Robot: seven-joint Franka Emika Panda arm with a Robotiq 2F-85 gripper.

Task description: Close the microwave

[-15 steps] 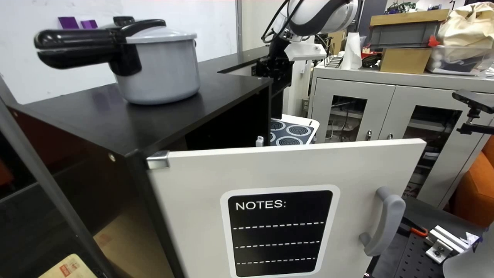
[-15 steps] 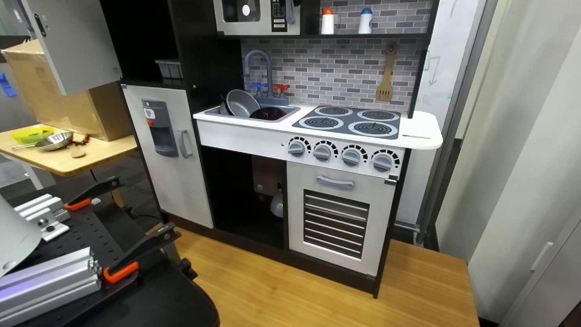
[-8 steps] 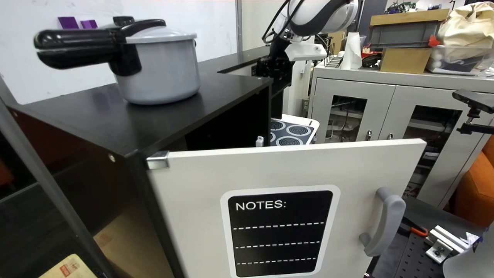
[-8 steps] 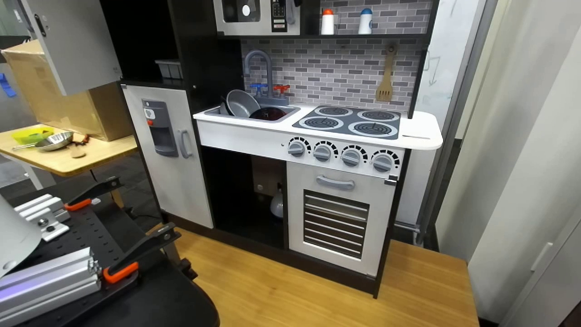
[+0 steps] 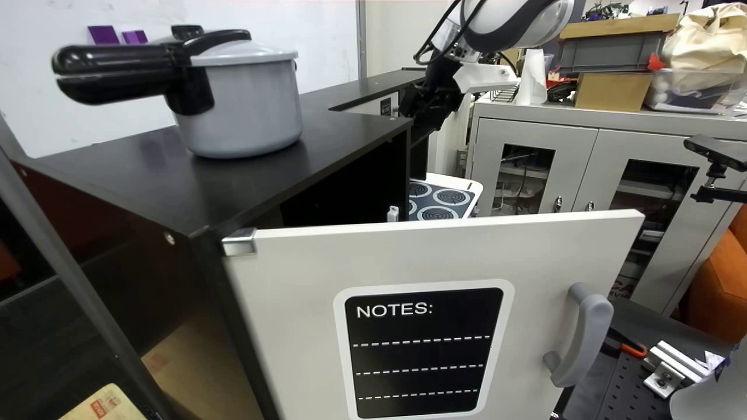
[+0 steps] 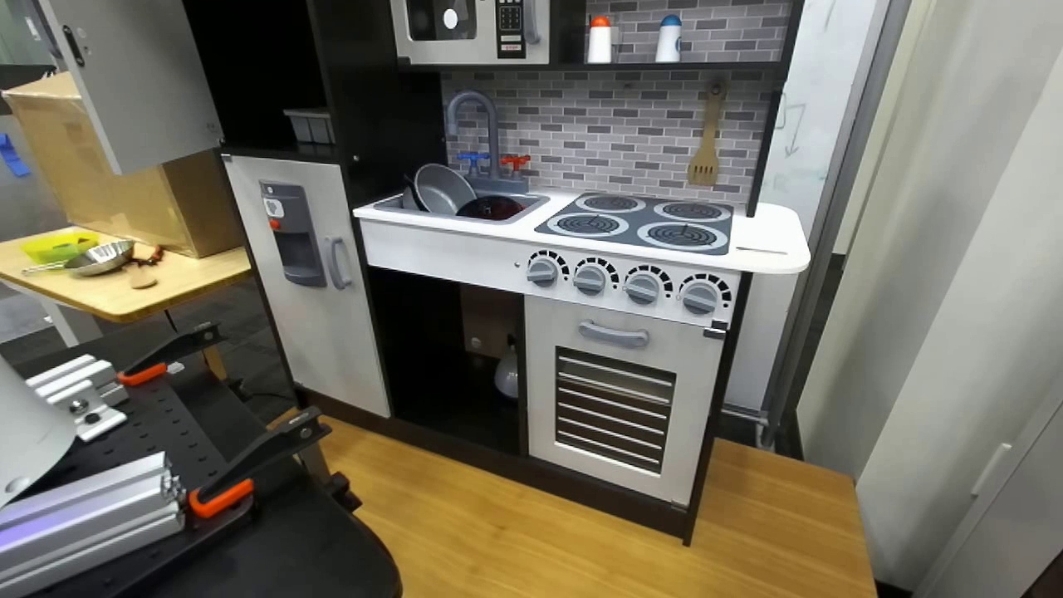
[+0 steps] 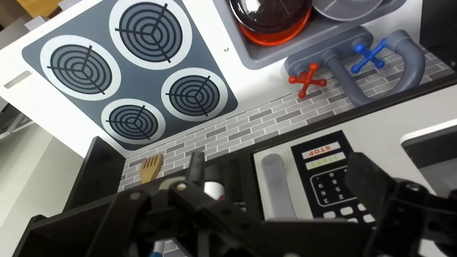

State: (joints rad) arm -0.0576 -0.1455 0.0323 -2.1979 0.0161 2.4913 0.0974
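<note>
The toy microwave [image 6: 480, 25] hangs above the sink, its pale front looking flush with the dark cabinet. In the wrist view its grey handle [image 7: 279, 185] and black keypad [image 7: 332, 175] show upside down. My gripper [image 7: 278, 162] is open, its fingers spread wide with the handle and part of the keypad showing between them. They look apart from the handle, and nothing is held. The dark gripper [image 5: 423, 108] hangs in front of the microwave's edge in an exterior view.
A cabinet door with a notes board [image 5: 292, 303] stands swung out beside the microwave. Below lie the stove top [image 6: 639, 224], sink rim [image 6: 531, 203] and faucet [image 6: 490, 124]. Shakers [image 6: 600, 43] stand on the shelf. A grey pot [image 5: 245, 105] sits on the cabinet top.
The arm has drawn back from the microwave front and tilted. The dark tip that covered the top of the handle has gone. The microwave has not visibly moved.
</note>
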